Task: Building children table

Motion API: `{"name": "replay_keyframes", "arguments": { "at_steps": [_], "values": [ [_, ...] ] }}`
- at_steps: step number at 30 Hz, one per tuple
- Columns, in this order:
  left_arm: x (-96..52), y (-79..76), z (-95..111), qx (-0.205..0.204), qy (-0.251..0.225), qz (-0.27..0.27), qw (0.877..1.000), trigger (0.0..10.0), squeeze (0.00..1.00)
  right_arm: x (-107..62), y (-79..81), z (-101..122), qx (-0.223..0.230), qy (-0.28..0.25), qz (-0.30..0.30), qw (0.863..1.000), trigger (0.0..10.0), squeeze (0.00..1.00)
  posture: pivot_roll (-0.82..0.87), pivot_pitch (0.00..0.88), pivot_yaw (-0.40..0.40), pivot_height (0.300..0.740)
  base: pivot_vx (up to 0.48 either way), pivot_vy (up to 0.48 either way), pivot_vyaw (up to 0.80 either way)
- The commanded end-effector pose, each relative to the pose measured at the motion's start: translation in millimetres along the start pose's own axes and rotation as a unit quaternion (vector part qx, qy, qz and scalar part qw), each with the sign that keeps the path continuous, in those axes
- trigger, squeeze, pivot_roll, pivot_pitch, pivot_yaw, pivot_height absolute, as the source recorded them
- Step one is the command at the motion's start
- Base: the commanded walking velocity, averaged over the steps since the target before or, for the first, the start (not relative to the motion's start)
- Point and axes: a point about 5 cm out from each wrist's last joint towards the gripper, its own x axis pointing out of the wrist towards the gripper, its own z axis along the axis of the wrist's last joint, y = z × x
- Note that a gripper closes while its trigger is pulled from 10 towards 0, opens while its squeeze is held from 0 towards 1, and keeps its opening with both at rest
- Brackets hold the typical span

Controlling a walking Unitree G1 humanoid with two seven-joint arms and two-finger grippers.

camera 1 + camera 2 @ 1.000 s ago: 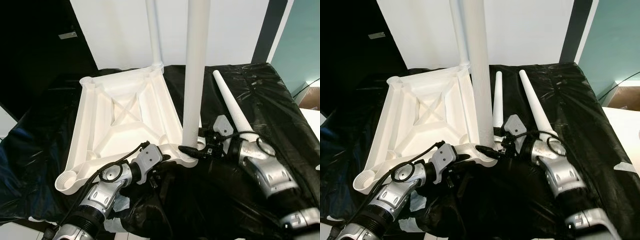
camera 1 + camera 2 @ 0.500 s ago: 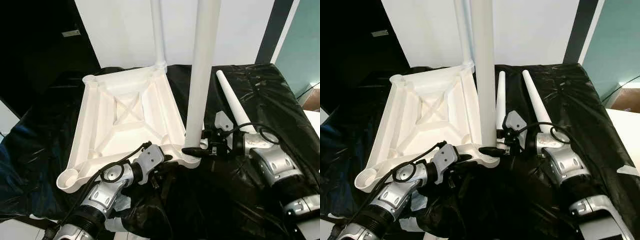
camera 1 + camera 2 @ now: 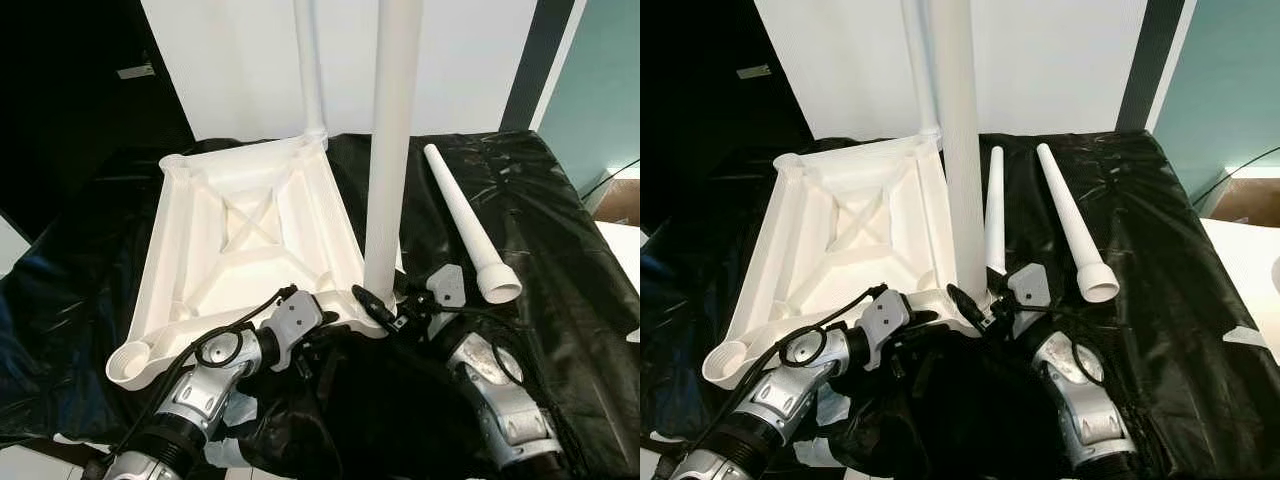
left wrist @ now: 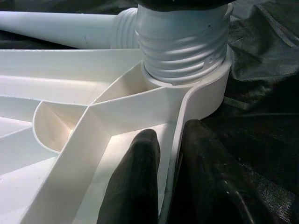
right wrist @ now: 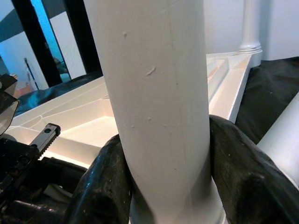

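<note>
— Steadying anything with the left pincer point(image 3: 318, 322)?
— Yes, I'm pinching the rim of the upturned white plastic tabletop point(image 3: 240, 250) so it isn't sliding on the black-sheeted desk point(image 3: 540, 200).
— And the right pincer point(image 3: 382, 308)?
— I'm clamping it around the tall white tapered leg point(image 3: 390, 150) standing in the near corner socket, probably for twisting it home. Two spare white legs point(image 3: 1072, 225) are lying beside.

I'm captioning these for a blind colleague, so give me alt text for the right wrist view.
The right gripper has its two black fingers closed around a thick white table leg standing upright. Behind it lies the upturned white table top with its ribbed underside, a second upright leg at its far corner, and black plastic sheeting.
</note>
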Motion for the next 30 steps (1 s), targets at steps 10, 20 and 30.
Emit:
{"name": "replay_keyframes", "arguments": {
  "at_steps": [10, 20, 30],
  "values": [
    [-3.0, -16.8, -20.5, -0.026, 0.04, -0.062, 0.997, 10.0, 0.0, -0.3, -24.3, -3.4, -0.005, 0.036, -0.008, 0.999, 10.0, 1.0, 0.03, 0.0, 0.078, 0.74, 0.0, 0.0, 0.0],
    [-3.1, -17.6, -21.5, -0.026, 0.041, -0.056, 0.997, 10.0, 0.0, 11.3, -45.8, 13.0, -0.064, 0.067, 0.16, 0.983, 10.0, 0.0, 0.04, 0.0, 0.062, 0.74, 0.0, 0.0, 0.0],
    [-3.9, -16.7, -22.7, -0.025, 0.044, -0.046, 0.998, 10.0, 0.0, 19.1, -56.9, 13.6, -0.087, 0.12, 0.266, 0.953, 0.0, 0.0, 0.06, 0.0, 0.052, 0.74, 0.0, 0.0, 0.0]
  ]
}}
